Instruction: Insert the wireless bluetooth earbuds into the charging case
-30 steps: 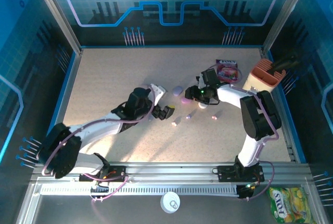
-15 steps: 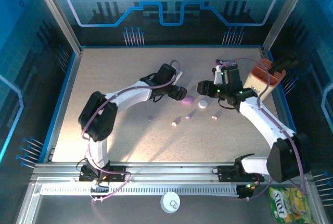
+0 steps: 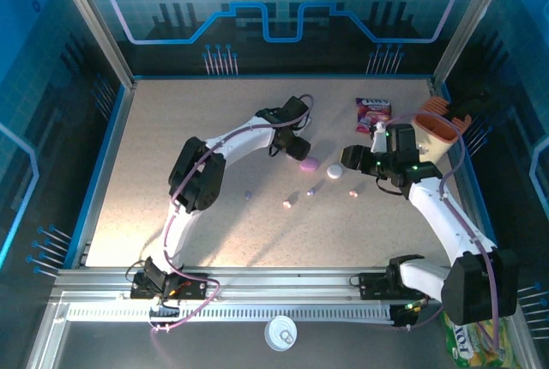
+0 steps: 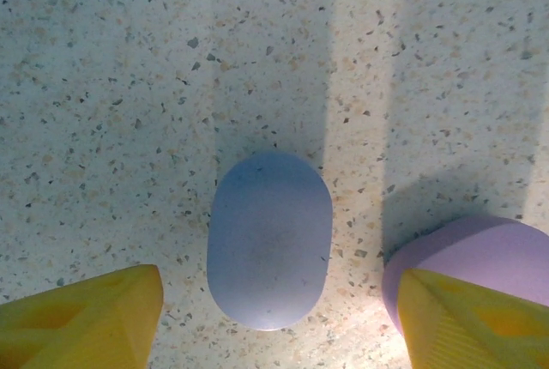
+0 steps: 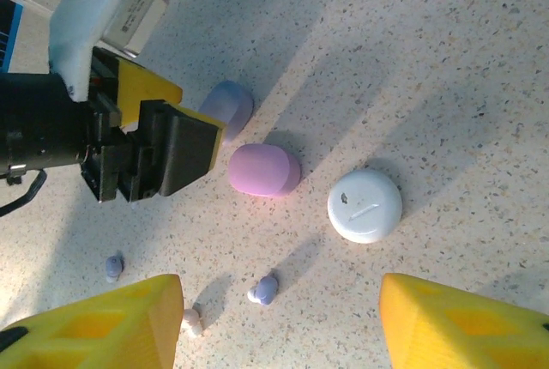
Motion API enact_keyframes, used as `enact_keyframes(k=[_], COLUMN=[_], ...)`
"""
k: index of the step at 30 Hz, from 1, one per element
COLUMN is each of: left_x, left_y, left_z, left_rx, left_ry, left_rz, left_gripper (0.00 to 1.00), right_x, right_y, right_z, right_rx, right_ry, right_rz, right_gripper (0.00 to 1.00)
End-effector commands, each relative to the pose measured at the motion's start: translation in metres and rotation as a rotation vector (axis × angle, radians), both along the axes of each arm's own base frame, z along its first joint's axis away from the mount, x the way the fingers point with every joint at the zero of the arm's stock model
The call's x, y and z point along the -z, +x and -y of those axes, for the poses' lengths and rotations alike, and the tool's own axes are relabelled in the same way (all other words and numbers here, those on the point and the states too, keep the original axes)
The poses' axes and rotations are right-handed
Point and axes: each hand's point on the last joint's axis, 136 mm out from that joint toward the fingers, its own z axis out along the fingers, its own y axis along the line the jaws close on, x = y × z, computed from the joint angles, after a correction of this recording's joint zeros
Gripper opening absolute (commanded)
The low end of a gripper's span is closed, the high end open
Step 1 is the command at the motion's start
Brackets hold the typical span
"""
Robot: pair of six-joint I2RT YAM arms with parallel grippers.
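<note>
A tiny purple earbud (image 3: 248, 194) lies alone on the speckled table (image 3: 171, 129) at the left. Next, the left gripper (image 3: 294, 146) hangs over a pale blue oval plastic case (image 4: 269, 238). Its yellow fingers (image 4: 81, 317) are spread wide, one on each side of the case, holding nothing. A tiny whitish earbud (image 3: 288, 203) sits nearer the arms. Just beside the blue case is a pink oval case (image 3: 309, 164) (its lid is shut), then another purple earbud (image 3: 311, 191), a round white case (image 3: 334, 172) and a pink earbud (image 3: 352, 193). The right gripper (image 3: 353, 161) is just past the white case, its fingers wide apart too and empty. All the earbuds lie loose on the table.
</note>
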Motion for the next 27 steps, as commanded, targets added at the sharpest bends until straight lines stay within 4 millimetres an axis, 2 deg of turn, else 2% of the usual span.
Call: enact_keyframes(k=[1, 2, 9, 12, 17, 21, 27], left_x=[0.009, 0.012, 0.021, 0.021, 0.022, 0.018, -0.01], left_y=[-0.003, -0.003, 0.0, 0.001, 0.002, 0.002, -0.001], left_z=[-0.01, -0.01, -0.01, -0.009, -0.006, -0.008, -0.008], left_rx=[0.005, 0.006, 0.003, 0.003, 0.011, 0.011, 0.031], left_ry=[0.065, 0.066, 0.069, 0.061, 0.049, 0.052, -0.003], left_rz=[-0.043, -0.047, -0.065, -0.059, -0.055, -0.038, 0.051], left_gripper=[0.69, 0.65, 0.61, 0.47, 0.37, 0.36, 0.37], right_x=[0.003, 0.002, 0.002, 0.0, -0.003, -0.007, -0.012], right_y=[-0.005, -0.005, -0.002, -0.002, -0.002, -0.001, -0.002], right_z=[0.001, 0.002, 0.004, 0.003, 0.002, 0.001, -0.007], right_rx=[-0.014, -0.014, -0.013, -0.015, -0.019, -0.024, -0.048], right_ry=[0.025, 0.029, 0.043, 0.051, 0.065, 0.074, 0.117], right_rz=[-0.009, -0.008, -0.009, -0.005, -0.002, 0.005, 0.006], right_gripper=[0.62, 0.62, 0.62, 0.62, 0.62, 0.62, 0.62])
